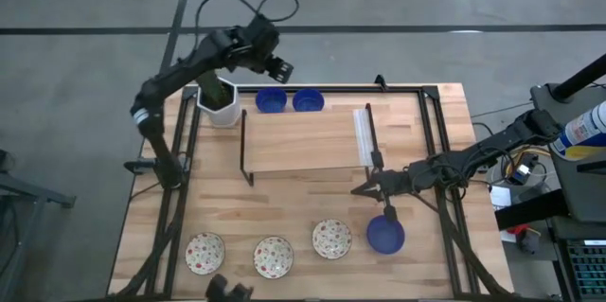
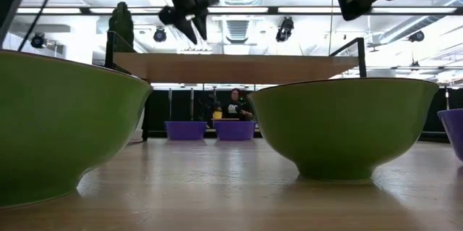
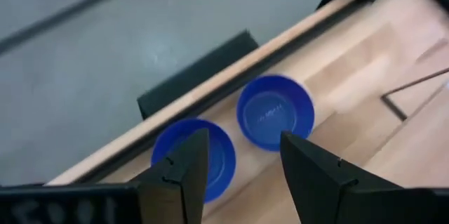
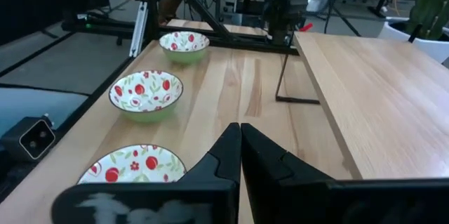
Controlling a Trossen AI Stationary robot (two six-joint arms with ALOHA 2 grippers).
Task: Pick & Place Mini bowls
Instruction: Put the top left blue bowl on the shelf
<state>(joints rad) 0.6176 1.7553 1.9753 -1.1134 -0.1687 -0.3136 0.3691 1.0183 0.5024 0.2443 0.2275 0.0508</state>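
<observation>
Parted left fingers (image 3: 188, 175) above two blue mini bowls (image 3: 275, 112); right fingers (image 4: 242, 155) pressed together, empty, beside patterned bowls (image 4: 146, 95).

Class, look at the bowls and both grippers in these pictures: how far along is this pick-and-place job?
Still under way: two blue bowls sit side by side at the table's far edge. In hand: nothing; the left gripper hovers open above that pair, and the right gripper, shut and empty, is beside the third blue bowl. Left: that bowl and three patterned bowls along the near edge.
</observation>
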